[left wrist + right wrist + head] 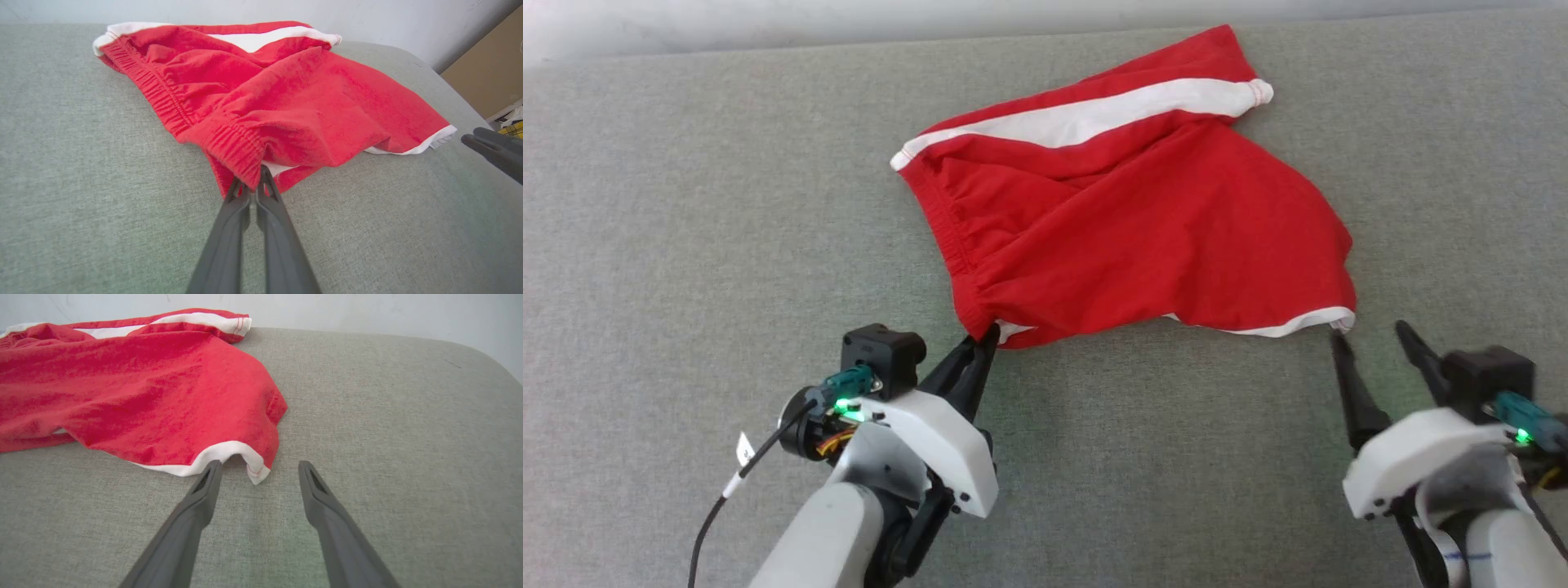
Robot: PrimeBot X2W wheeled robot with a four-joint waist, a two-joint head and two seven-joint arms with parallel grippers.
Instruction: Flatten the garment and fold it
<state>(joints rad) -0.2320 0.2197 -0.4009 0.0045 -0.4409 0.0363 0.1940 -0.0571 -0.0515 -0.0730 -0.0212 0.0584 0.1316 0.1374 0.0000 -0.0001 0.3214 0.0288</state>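
One garment [1143,212], a pair of red shorts in soft, faintly napped cloth, lies rumpled on the counter [686,204], a grey woven-fabric surface with a rounded far corner. In our head view the shorts spread from the centre toward 1 o'clock. We count one wide white stripe [1094,114] along the far edge. One gathered, ribbed elastic waistband [952,237] curves down the 9 o'clock side. One narrow white hem trim [1282,327] edges the near leg at 4 o'clock. Two grippers meet the near edge, each with a white shell, a green light and two long, dark, tapering fingers. The left gripper [987,336], at 7 o'clock, has its fingers pinched together on the near end of the waistband, with red cloth caught between the tips. The right gripper [1372,335], at 4 o'clock, stands with its fingers spread wide and grips nothing. The curled white hem corner lies between them, just beside the finger nearer the shorts.
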